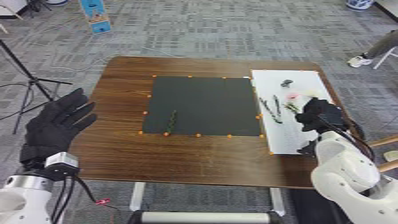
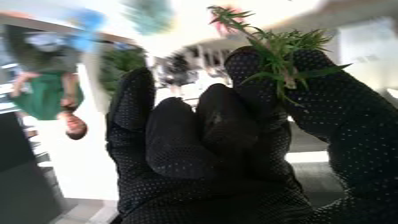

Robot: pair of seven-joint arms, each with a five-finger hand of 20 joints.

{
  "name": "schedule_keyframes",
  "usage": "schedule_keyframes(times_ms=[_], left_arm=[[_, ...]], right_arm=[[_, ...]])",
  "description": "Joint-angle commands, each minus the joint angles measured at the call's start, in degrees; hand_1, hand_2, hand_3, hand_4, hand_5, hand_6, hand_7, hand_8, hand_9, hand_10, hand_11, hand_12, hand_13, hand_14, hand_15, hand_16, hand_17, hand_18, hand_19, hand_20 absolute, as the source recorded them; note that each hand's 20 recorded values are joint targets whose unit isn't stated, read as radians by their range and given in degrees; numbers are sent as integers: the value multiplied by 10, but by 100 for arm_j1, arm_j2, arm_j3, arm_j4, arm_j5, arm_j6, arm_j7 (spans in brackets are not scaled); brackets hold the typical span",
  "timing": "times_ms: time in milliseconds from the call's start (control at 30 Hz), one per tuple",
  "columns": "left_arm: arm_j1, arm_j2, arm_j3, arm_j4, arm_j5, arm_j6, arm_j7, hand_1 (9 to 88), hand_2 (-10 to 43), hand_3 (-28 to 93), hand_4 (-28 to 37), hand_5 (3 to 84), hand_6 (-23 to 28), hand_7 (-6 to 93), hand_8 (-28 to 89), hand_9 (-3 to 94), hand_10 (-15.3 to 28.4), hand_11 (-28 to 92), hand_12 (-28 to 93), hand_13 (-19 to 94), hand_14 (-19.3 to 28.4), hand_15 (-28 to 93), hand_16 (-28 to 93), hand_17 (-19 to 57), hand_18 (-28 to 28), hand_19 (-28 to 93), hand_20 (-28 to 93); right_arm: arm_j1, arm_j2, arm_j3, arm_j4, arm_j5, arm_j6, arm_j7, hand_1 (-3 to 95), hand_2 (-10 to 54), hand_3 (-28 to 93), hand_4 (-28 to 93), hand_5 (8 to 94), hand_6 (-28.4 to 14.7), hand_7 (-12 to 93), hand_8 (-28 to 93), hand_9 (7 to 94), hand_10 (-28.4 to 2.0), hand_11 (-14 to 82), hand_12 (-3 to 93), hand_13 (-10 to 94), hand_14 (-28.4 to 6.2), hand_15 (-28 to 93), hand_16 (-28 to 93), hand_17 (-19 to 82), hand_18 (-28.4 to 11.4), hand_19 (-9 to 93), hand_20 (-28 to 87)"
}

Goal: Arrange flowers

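Evidently, the right hand pinched a leafy green sprig between thumb and finger over the white sheet, the black mat lying to that hand's left.

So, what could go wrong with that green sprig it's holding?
The right hand pinches the held sprig between fingers and thumb, so it might slip or get crushed. The pink flower lies nearby on the white sheet; a low sweep could knock it. A careless placement might disturb the stem on the black mat.
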Motion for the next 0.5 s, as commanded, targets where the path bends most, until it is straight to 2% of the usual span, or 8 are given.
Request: schedule_keyframes(times_ms=[33,167,300,333,400,467,500], left_arm=[[-58,15,35,-37,-9,-85,-69,239,-95,707,-283,347,37,215,-100,276,111,226,181,233,128,309,24,-88,207,439,128],[-105,11,68,-14,-16,-81,-87,238,-95,708,-283,347,37,214,-100,276,111,225,181,233,128,309,25,-88,207,439,128],[-115,13,83,-7,-40,-31,-84,238,-95,708,-283,347,37,214,-100,278,112,224,181,233,128,308,25,-88,207,439,128],[-109,12,70,-11,-37,-35,-88,238,-95,708,-283,348,37,213,-100,278,112,224,181,233,128,307,25,-88,207,438,128],[-134,13,83,-3,-17,-53,-76,238,-95,708,-283,348,38,213,-100,279,112,225,181,233,128,307,25,-87,207,439,129],[-102,-8,68,-36,-16,-58,-80,238,-95,708,-283,349,38,213,-100,279,112,225,181,234,128,307,25,-87,207,439,129],[-92,-17,44,-47,17,-85,-103,238,-95,708,-283,349,38,213,-100,279,112,225,181,233,128,307,25,-87,207,439,129]], right_arm=[[1286,-761,-959,-187,-222,206,-359,312,-68,857,45,725,-3,585,372,760,-132,659,713,698,-144,908,461,305,-220,820,357],[1729,-1140,-1490,52,-128,59,-459,313,-67,857,44,724,-4,584,374,760,-132,658,714,698,-144,907,464,305,-219,821,356],[2277,-1607,-2216,767,-29,-28,-495,313,-67,858,42,723,-4,583,371,759,-132,656,715,697,-146,905,465,305,-219,821,355],[2363,-1760,-2296,936,-45,-304,-471,314,-67,857,41,723,-4,584,372,759,-132,655,714,697,-146,905,465,305,-219,821,355],[2784,-1848,-2890,1360,-47,-173,-386,316,-68,856,35,720,-4,582,371,758,-134,655,711,696,-146,904,465,304,-220,821,355],[3108,-1926,-3292,1629,-179,-795,-312,317,-69,859,24,721,-7,580,368,757,-135,655,707,693,-147,903,465,301,-220,821,354],[3239,-1979,-3475,1768,-30,-712,-315,317,-65,862,13,722,-8,579,368,754,-135,655,704,690,-149,902,465,299,-221,820,354]])
